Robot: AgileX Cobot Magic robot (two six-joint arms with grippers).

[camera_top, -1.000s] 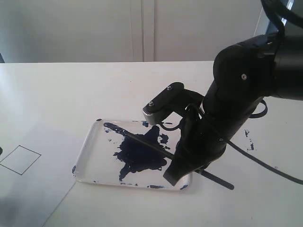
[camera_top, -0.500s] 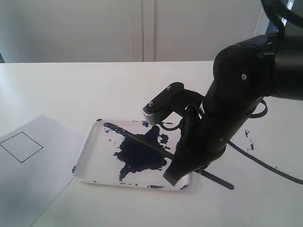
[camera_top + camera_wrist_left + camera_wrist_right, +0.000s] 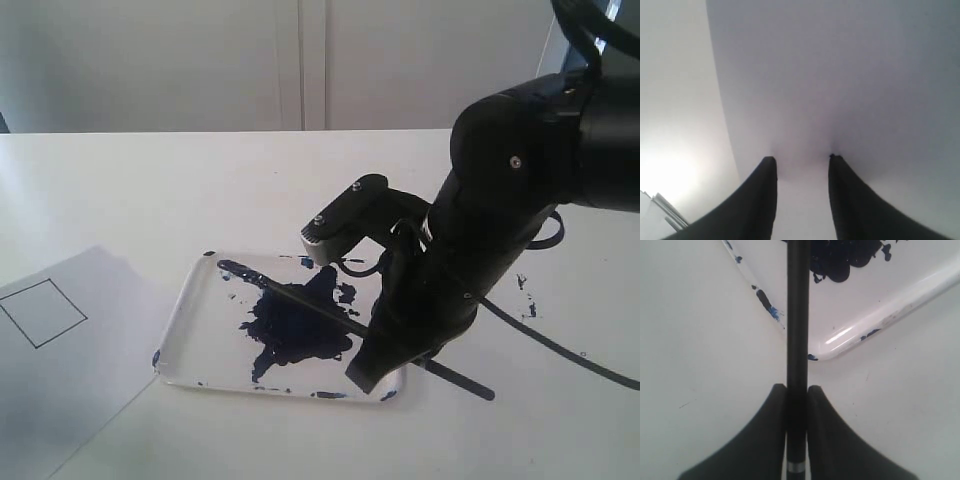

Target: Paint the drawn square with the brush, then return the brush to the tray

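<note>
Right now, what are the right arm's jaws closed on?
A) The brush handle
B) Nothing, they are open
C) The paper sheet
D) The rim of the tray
A: the right wrist view shows the right arm's jaws pressed against both sides of the brush, just outside a corner of the paint tray.

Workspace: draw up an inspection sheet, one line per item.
Surface: white table, blue paint flecks right of the tray.
Job's things: drawn square unpainted on the paper; brush held above the tray, over its paint blot.
Clutter: nothing seen.
Grippers: right gripper shut on the brush handle; left gripper open, empty.
Cables: black cable trailing from the right arm across the table.
Surroundings: pale panelled wall behind.
</note>
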